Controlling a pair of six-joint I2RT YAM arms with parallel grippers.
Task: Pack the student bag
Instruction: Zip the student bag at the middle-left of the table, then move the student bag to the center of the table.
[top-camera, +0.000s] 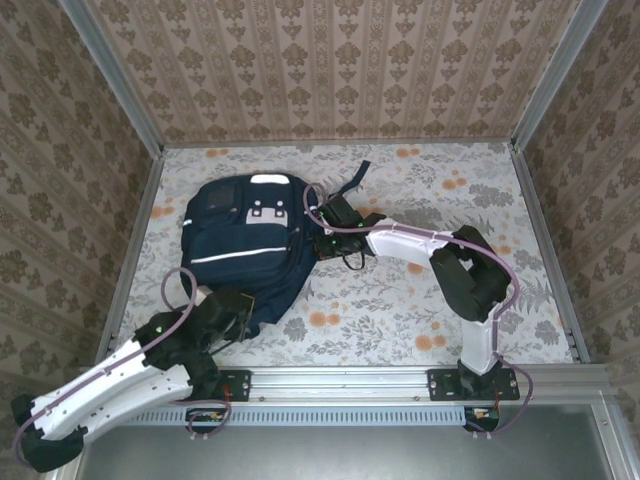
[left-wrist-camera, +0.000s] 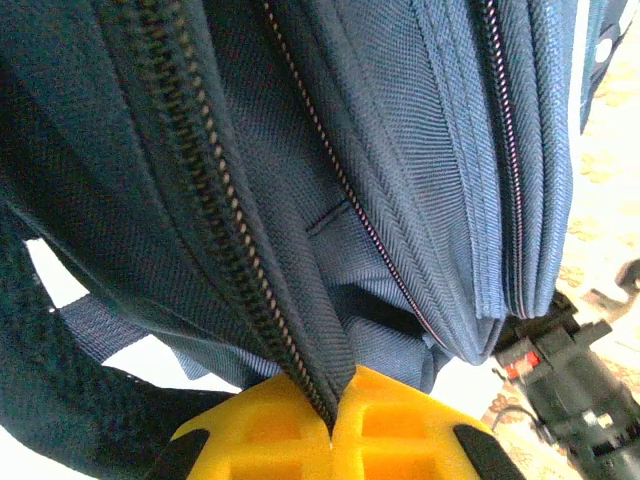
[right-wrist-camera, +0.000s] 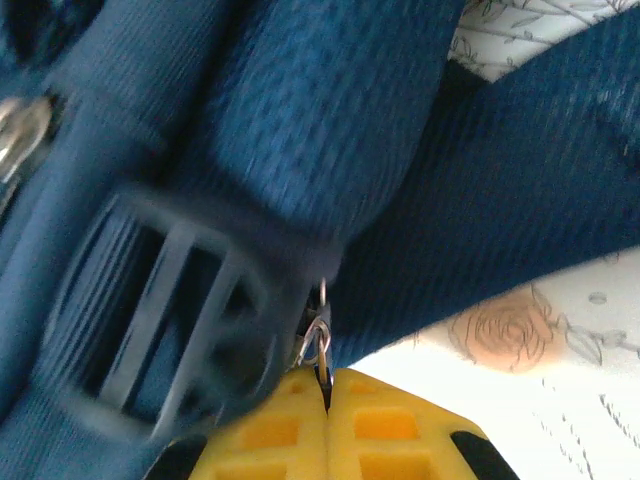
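Observation:
The student bag (top-camera: 245, 245), navy with a white stripe and white patches, lies flat on the left half of the table. My left gripper (top-camera: 238, 312) is at its near bottom corner. In the left wrist view its yellow fingers (left-wrist-camera: 400, 430) are shut on a fold of the bag's fabric (left-wrist-camera: 300, 200) along a zip line. My right gripper (top-camera: 326, 238) is at the bag's right side by the straps. Its yellow fingers (right-wrist-camera: 390, 430) are shut on a small metal zip pull (right-wrist-camera: 320, 345), beside a dark plastic buckle (right-wrist-camera: 170, 310).
A floral tablecloth (top-camera: 430, 300) covers the table, with open room right of the bag. Metal frame posts (top-camera: 540, 230) and patterned walls close in the left, right and back. A rail (top-camera: 350, 380) carrying both arm bases runs along the near edge.

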